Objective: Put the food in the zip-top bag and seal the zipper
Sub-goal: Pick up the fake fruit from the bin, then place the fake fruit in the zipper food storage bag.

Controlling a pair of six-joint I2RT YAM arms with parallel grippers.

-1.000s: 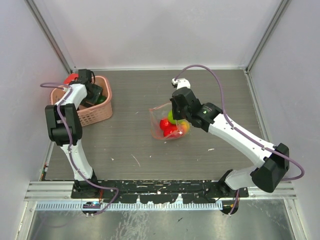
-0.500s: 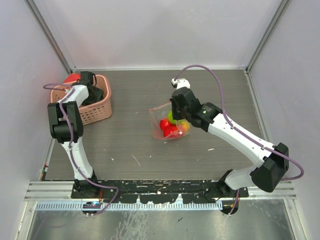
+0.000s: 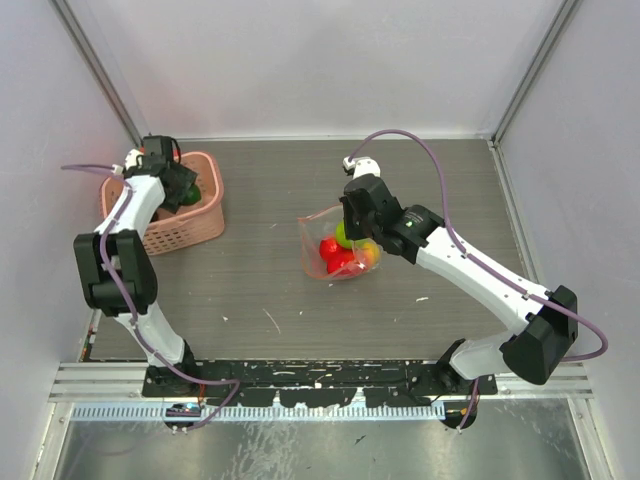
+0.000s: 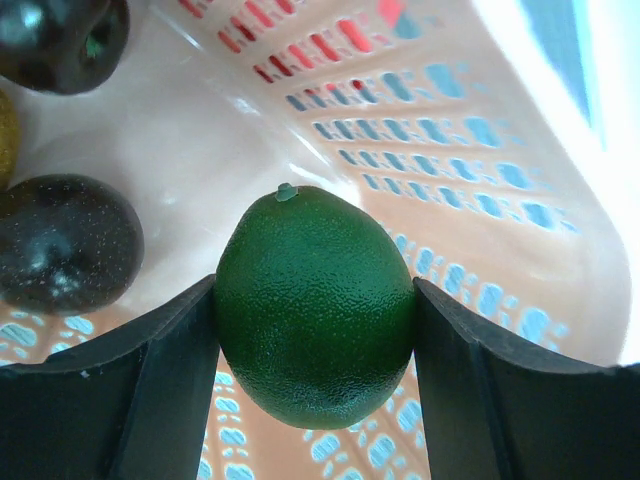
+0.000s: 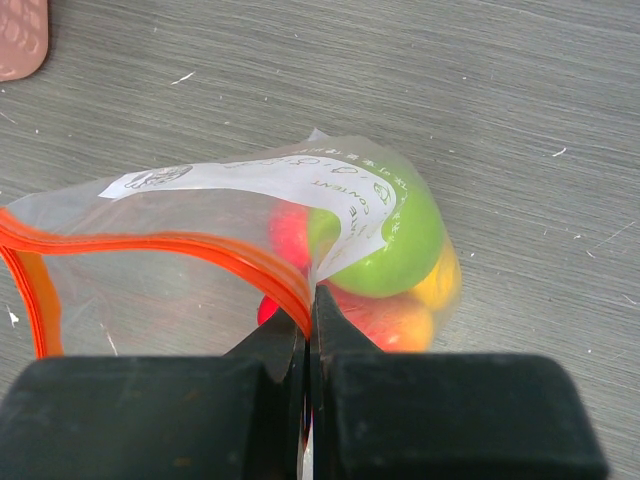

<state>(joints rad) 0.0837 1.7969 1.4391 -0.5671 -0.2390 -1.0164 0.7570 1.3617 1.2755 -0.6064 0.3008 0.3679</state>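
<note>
Pink basket sat far left; left gripper was down inside it, jaws clamped on a green lime. Mid-table, right gripper pinched zip-top bag at its zipper, food inside, maybe four pieces.

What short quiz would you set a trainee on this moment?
1. True or false: the left tool is shut on a lime.
2. What does the right tool pinch? A the lime; B the bag's zipper; C nothing.
3. Fill in: the lime is held inside the pink ____.
Key: 1 true; 2 B; 3 basket.
</note>
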